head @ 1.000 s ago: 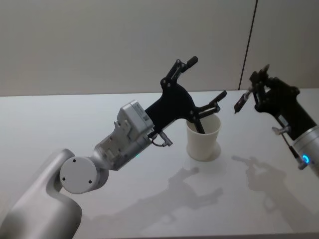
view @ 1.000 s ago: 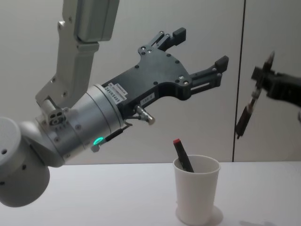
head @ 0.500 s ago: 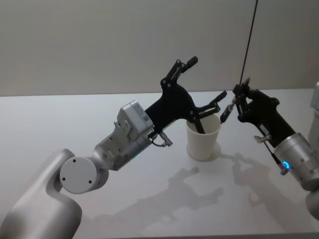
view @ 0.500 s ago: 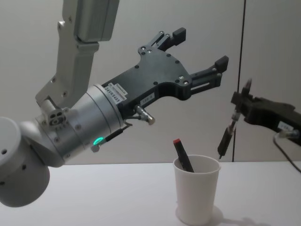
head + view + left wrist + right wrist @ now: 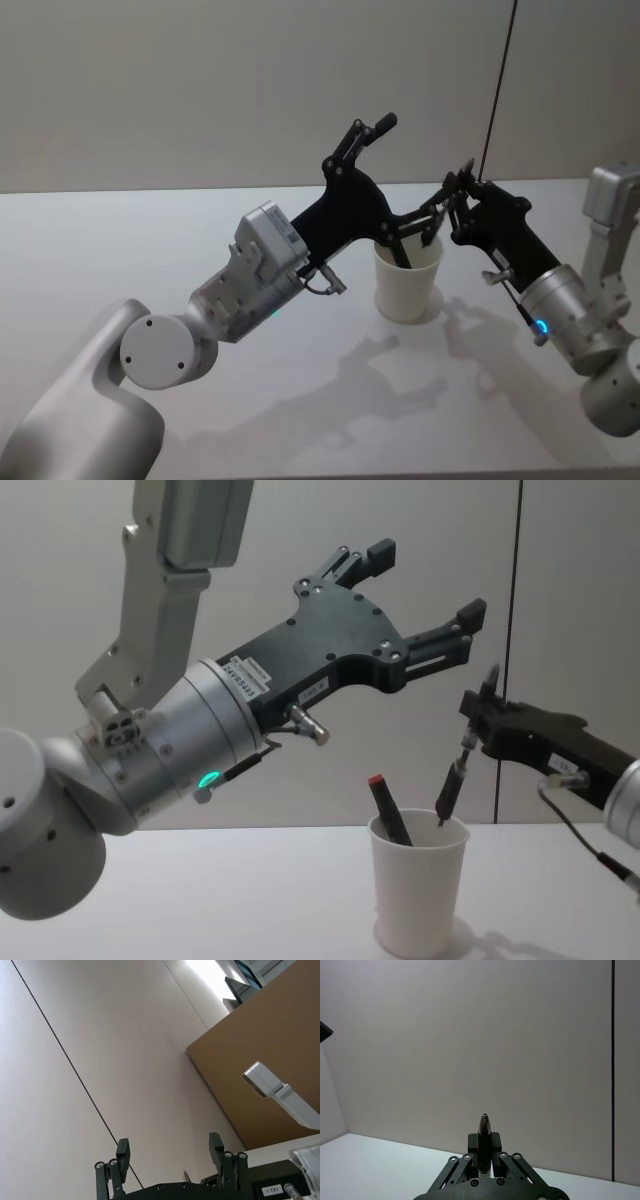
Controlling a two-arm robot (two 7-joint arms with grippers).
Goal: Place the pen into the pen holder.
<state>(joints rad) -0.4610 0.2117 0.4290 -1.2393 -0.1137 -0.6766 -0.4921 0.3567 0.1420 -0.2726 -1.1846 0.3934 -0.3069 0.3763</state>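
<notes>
The pen holder [image 5: 418,890] is a white paper cup standing upright on the white table, seen from above as the pen holder [image 5: 408,282]. A dark pen with a red cap [image 5: 388,810] leans inside it. My right gripper [image 5: 478,716] is shut on a second dark pen [image 5: 452,785], which hangs tilted with its lower tip at the cup's mouth. From the right wrist, that pen [image 5: 484,1142] sticks out between the closed fingers [image 5: 495,1142]. My left gripper [image 5: 425,580] hangs open above and left of the cup, holding nothing; its spread fingers [image 5: 122,1152] point at the wall.
The white table [image 5: 150,230] spreads around the cup with free room on every side. A pale wall with a dark vertical seam [image 5: 512,630] stands behind. A brown board [image 5: 270,1060] fills part of the left wrist view.
My right gripper has carried the pen leftward and down, from a little right of the cup to just over its rim. The left arm has stayed still.
</notes>
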